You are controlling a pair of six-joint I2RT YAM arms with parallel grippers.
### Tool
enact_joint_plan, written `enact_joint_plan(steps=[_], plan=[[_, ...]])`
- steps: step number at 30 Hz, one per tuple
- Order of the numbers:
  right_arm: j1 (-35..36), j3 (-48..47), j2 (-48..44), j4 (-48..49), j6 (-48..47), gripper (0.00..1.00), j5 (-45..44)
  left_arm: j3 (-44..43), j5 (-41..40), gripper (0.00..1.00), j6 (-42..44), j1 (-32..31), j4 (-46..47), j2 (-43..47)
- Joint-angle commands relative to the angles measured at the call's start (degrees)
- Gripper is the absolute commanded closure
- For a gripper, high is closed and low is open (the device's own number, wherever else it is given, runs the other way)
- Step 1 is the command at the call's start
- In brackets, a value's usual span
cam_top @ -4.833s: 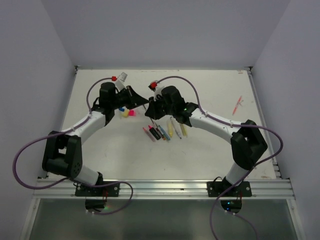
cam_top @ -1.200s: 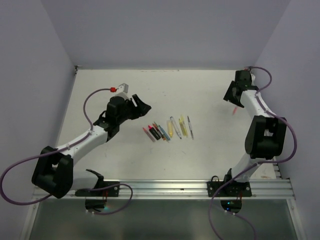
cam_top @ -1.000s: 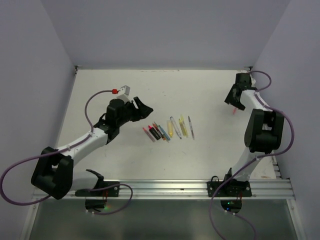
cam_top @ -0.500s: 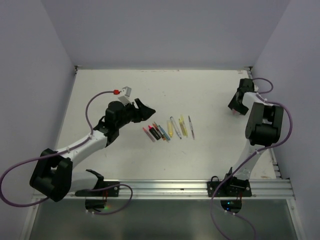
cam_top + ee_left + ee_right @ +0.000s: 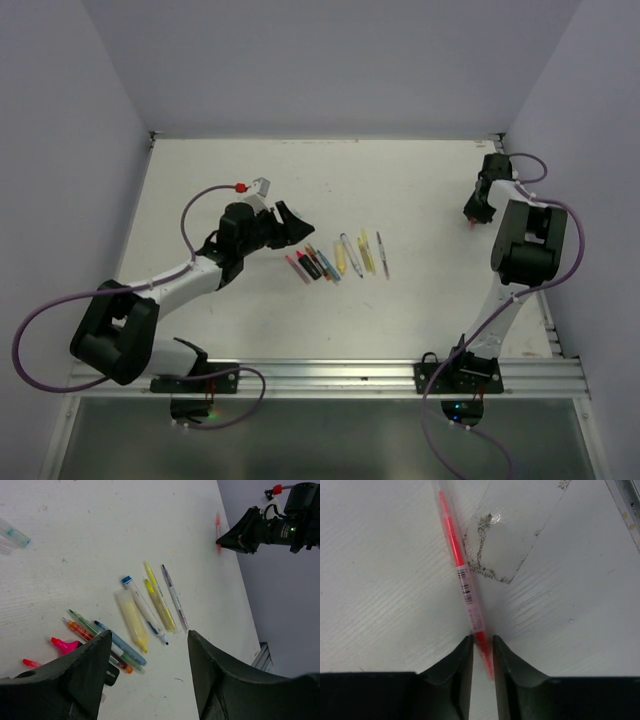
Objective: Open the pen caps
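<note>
Several pens point(image 5: 340, 258) lie side by side in a row at mid-table; the left wrist view shows them as yellow, blue, green, orange and pink pens point(image 5: 131, 620). My left gripper point(image 5: 290, 222) hangs open just left of the row, nothing between its fingers point(image 5: 150, 645). A pale blue pen cap point(image 5: 14, 534) lies apart at the upper left. Far right, a red pen point(image 5: 462, 575) lies alone on the table. My right gripper point(image 5: 482, 647) is shut on its pointed near end, one jaw on each side. That gripper point(image 5: 473, 215) sits low by the right wall.
A worn, shiny patch point(image 5: 515, 540) marks the table beside the red pen. The table's metal edge point(image 5: 625, 505) and the right wall point(image 5: 590, 180) run close behind the right gripper. Purple cables loop off both arms.
The right gripper has dropped onto the red pen by the right wall and narrowed its jaws around the tip. The left gripper drifted slightly right toward the row and opened.
</note>
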State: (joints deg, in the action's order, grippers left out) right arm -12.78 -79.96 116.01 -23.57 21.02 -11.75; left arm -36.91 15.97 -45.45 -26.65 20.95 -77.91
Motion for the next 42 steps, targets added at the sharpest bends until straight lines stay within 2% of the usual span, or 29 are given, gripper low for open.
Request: enact_joint_plan(steps=[1,2,3,4,12,15,18,21,22,26,28,29,35,39,42], plan=[[0.03,-0.99,1.15,-2.27,-0.19,0.79,1.55,-1.85,0.82,0.35,-0.08,-0.24,3.57,-0.14],[0.03,-0.81,1.15,-2.35,-0.10,0.82,1.73,-1.94,0.82,0.35,0.01,-0.15,3.40,-0.22],[0.03,-0.63,1.15,-2.27,-0.18,0.97,1.90,-2.20,0.82,0.35,0.36,-0.15,3.05,-0.05],[0.03,-0.46,0.98,-2.27,-0.01,1.00,1.90,-2.38,0.65,0.35,0.45,-0.15,2.26,-0.05],[1.87,6.12,-8.41,1.25,2.45,1.00,-0.47,-5.45,-0.59,0.35,3.69,-0.06,-4.32,0.65],[6.52,7.45,-14.04,-0.15,3.07,1.00,-1.17,-8.09,-0.85,0.34,3.10,0.37,-8.29,0.04],[12.32,6.66,-18.70,-3.14,1.58,1.00,-1.53,-10.11,4.06,0.35,3.52,2.04,-8.55,-1.19],[19.87,8.15,-23.36,-2.88,0.78,1.00,2.95,-13.79,5.66,0.35,6.07,2.48,-15.21,-2.07],[24.42,8.59,-24.24,-2.62,0.17,1.00,4.00,-13.81,4.96,0.35,6.25,2.66,-15.76,-1.29],[33.06,11.40,-28.19,-1.57,-1.23,1.00,15.75,-11.70,5.30,0.34,4.15,5.03,-14.63,0.83],[36.92,12.20,-28.82,-1.65,-2.29,1.00,17.89,-12.05,6.53,0.34,3.79,7.13,-14.27,0.74],[37.90,12.29,-29.25,-1.74,-2.99,1.00,21.03,-12.48,6.53,0.34,3.97,7.84,-14.53,0.57],[42.92,11.24,-30.75,-2.79,-5.54,1.00,26.42,-13.98,6.53,0.34,3.01,9.25,-14.01,-2.15],[44.94,10.53,-30.32,-2.80,-6.60,1.00,30.20,-13.98,11.18,0.34,-0.95,9.34,-8.39,-6.28],[46.17,9.74,-29.61,-2.62,-6.69,1.00,31.61,-13.46,11.37,0.34,-2.53,9.25,-5.77,-7.25]])
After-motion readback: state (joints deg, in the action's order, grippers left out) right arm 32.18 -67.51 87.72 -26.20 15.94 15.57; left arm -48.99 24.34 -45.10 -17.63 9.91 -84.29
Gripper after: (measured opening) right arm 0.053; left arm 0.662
